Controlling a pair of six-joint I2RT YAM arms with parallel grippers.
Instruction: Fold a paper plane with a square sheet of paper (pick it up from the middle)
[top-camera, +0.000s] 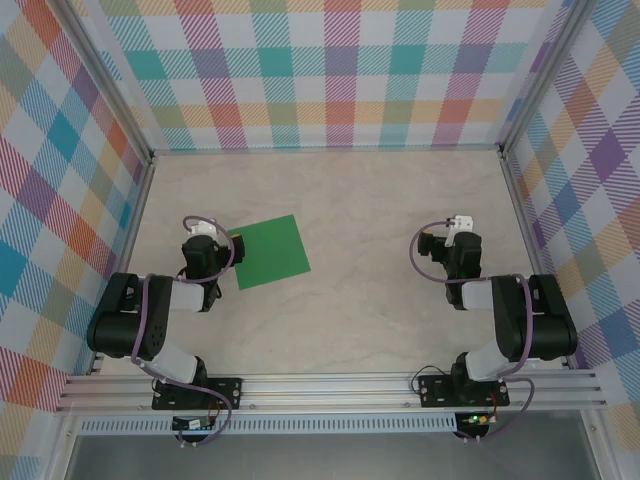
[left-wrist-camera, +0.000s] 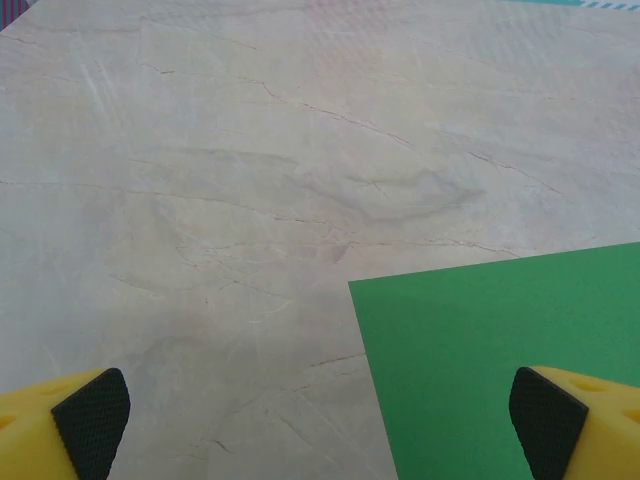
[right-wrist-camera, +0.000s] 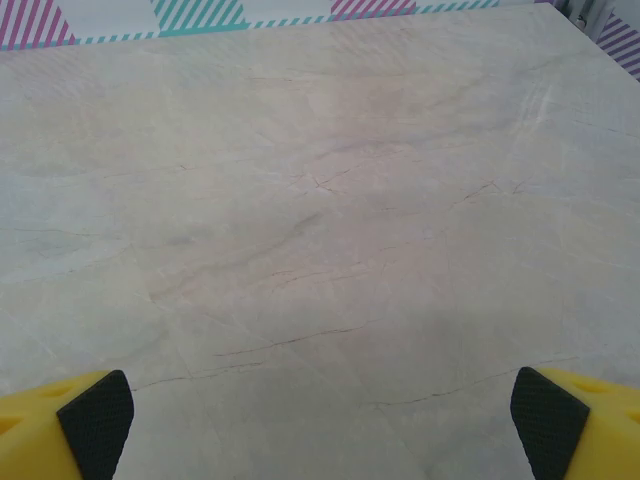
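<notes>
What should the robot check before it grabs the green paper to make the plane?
1. the square sheet of paper flat, unfolded on the table: ok.
2. the left gripper open, empty: ok.
3. the right gripper open, empty: ok.
4. the left gripper over the paper's middle: not ok, it is over a corner.
5. the paper loose enough to lift: cannot tell.

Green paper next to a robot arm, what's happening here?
Nothing is being held yet. A flat, unfolded green paper lies on the table, just right of the left arm, whose open jaws hover partly over its edge. The right arm hangs over the table farther right, jaws open too.
</notes>
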